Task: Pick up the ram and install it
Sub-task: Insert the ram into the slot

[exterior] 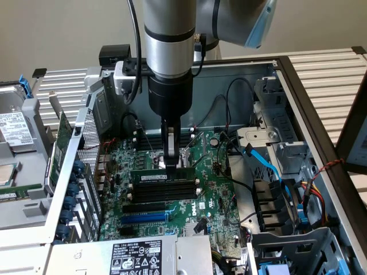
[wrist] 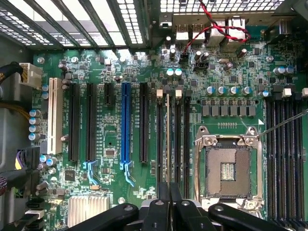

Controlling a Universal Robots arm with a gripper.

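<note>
Green PCB stick with black chips and a white label: the ram [exterior: 155, 178]. Exterior view: it is held on edge just above the near bank of black slots on the motherboard [exterior: 215, 189].

The silver-and-black arm [exterior: 167, 51] drops straight down. Its slim, flat-sided black fingers [exterior: 170, 150] end at the ram's top edge, toward the end on the exterior view's right. Jaws are together, clamped on that thin edge.

These black slots lie parallel and nearer the camera, then a blue slot [exterior: 143, 218]. Sheet-metal case [exterior: 269, 71] walls box the board in:
- Exterior view's left: perforated bracket [exterior: 86, 154].
- Exterior view's right: drive cage with a blue cable [exterior: 265, 164] and black wiring packed in close.

Air above the slots is open. The case sits on a slatted tabletop [exterior: 330, 69].

Wrist view: the ram [wrist: 167, 139] shows edge-on as a thin strip among the long black slots. It runs straight in under the fingers [wrist: 161, 211], which meet over it.
- Square CPU socket [wrist: 228, 168] with a bright metal frame sits just beside that slot bank.
- The blue slot [wrist: 125, 120] and a white slot [wrist: 52, 115] sit on the other side, the white one well apart.
- Finned silver heatsink [wrist: 86, 211] is near the board edge.
- Twisted red-black wire [wrist: 219, 21] loops by the vented case wall.
</note>
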